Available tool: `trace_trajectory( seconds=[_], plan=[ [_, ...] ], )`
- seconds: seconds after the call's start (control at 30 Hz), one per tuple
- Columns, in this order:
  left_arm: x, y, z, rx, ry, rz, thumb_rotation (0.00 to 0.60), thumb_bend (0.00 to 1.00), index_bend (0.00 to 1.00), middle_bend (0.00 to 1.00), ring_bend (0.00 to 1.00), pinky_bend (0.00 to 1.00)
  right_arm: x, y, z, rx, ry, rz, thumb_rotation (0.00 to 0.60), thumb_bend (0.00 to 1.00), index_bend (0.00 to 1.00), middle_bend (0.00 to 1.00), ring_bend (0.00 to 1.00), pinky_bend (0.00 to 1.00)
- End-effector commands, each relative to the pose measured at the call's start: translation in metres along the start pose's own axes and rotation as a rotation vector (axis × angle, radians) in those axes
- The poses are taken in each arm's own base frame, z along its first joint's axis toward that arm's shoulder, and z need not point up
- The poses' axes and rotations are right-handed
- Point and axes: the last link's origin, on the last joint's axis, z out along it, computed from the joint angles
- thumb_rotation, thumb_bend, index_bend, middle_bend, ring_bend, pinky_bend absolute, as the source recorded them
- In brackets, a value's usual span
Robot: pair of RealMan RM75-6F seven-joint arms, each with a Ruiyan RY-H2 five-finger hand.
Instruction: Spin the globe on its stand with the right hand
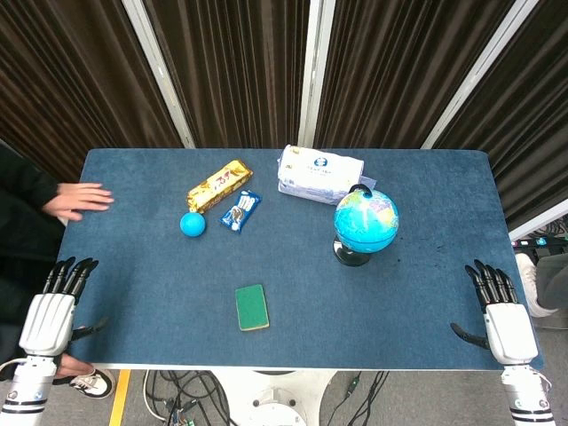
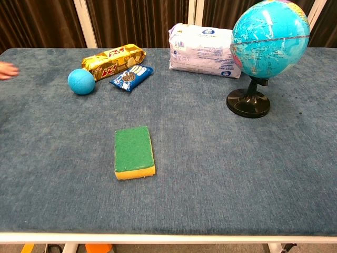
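A small blue globe [image 1: 366,220] stands upright on a black round stand [image 1: 351,256] right of the table's middle; the chest view shows the globe [image 2: 270,38] and its stand [image 2: 248,103] at upper right. My right hand [image 1: 499,309] hovers above the table's near right corner, fingers apart, holding nothing, well apart from the globe. At the near left edge, my left hand [image 1: 55,306] is open too, fingers spread. Neither hand shows in the chest view.
A green sponge [image 1: 252,307] lies near the front middle. Behind it are a blue ball [image 1: 193,224], a gold snack pack [image 1: 218,185], a blue wrapper [image 1: 240,210] and a white tissue pack [image 1: 319,174]. A person's hand [image 1: 78,200] rests on the far left edge.
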Motion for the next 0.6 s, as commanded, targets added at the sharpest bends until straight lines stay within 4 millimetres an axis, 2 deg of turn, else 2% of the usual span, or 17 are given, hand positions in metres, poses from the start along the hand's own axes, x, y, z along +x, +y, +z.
trace_trajectory(
  seconds=[0.03, 0.37, 0.5, 0.6],
  plan=[
    [0.000, 0.000, 0.000, -0.001, 0.000, -0.003, 0.600, 0.05, 0.10, 0.10, 0.01, 0.08, 0.001, 0.000, 0.000, 0.001, 0.002, -0.002, 0.600, 0.00, 0.00, 0.00, 0.00, 0.00],
    [-0.001, 0.003, 0.003, -0.014, -0.008, -0.002, 0.600, 0.05, 0.10, 0.10, 0.01, 0.08, 0.004, -0.007, 0.005, 0.043, 0.014, -0.010, 0.600, 0.00, 0.00, 0.00, 0.00, 0.00],
    [-0.004, 0.003, 0.004, -0.013, -0.021, -0.005, 0.600, 0.05, 0.10, 0.10, 0.01, 0.08, 0.010, -0.023, 0.013, 0.114, 0.037, -0.015, 0.600, 0.00, 0.00, 0.00, 0.00, 0.00],
    [-0.005, 0.004, 0.003, -0.018, -0.028, 0.005, 0.600, 0.05, 0.10, 0.10, 0.01, 0.08, 0.018, -0.043, 0.026, 0.195, 0.066, -0.038, 0.600, 0.00, 0.00, 0.00, 0.00, 0.00]
  ],
)
